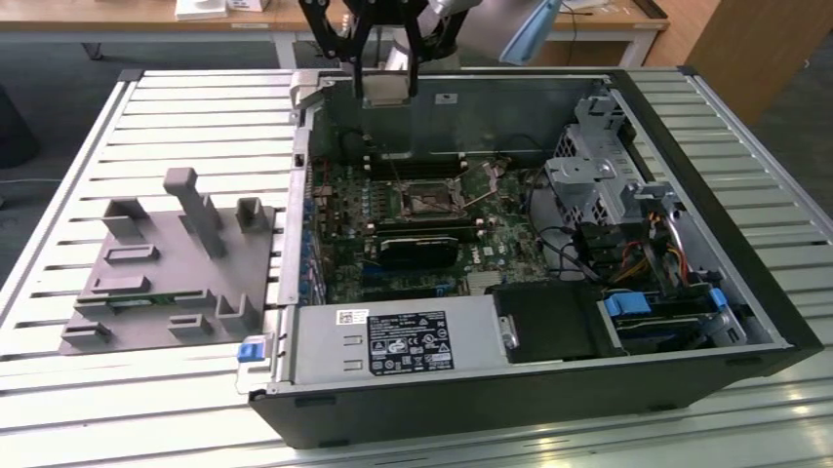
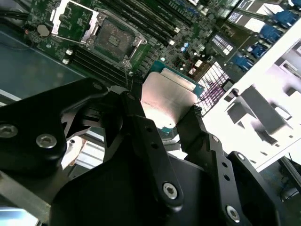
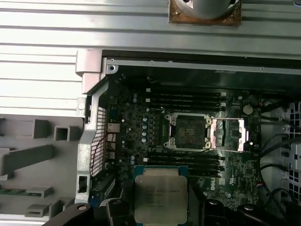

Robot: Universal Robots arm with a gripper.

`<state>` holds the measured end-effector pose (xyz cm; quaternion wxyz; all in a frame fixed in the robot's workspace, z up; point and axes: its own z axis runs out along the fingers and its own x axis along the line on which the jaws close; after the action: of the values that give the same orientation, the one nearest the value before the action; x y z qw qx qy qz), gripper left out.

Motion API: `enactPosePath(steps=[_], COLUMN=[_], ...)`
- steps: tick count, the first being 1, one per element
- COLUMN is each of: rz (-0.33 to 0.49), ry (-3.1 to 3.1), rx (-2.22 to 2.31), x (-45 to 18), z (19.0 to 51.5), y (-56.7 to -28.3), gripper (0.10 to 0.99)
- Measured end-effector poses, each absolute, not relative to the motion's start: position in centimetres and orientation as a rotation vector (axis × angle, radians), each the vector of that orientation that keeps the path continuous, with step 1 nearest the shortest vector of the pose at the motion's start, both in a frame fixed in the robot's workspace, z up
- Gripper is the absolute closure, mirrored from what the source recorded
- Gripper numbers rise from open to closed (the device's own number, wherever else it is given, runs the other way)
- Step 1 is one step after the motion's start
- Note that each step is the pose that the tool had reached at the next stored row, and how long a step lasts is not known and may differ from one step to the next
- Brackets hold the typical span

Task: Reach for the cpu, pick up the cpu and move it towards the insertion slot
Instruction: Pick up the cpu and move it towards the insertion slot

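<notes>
Black two-fingered gripper (image 1: 377,73) clamped on the cpu (image 3: 160,194), a flat square chip with a silvery metal top and pale rim, pinched by opposite edges. In the exterior view it hangs above the far edge of the open black computer case (image 1: 729,175). The insertion slot (image 3: 189,132), a dark square socket in a silvery frame on the green board, lies open, well apart from the chip.

Judgement: keep the chip level and square to the socket while carrying. Arm reaches in from the far side, fingers pointing down.
</notes>
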<state>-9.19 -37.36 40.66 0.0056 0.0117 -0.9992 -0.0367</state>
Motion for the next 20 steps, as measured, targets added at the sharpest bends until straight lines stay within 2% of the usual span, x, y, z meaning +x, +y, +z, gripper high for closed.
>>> enactPosePath(steps=[12,20], rz=[-0.115,-0.115], ry=[-3.128,-3.128], rx=[0.037,0.037], x=[-7.5,-5.7], z=[40.6,40.5], y=[-34.6,-33.9], gripper=[0.545,0.545])
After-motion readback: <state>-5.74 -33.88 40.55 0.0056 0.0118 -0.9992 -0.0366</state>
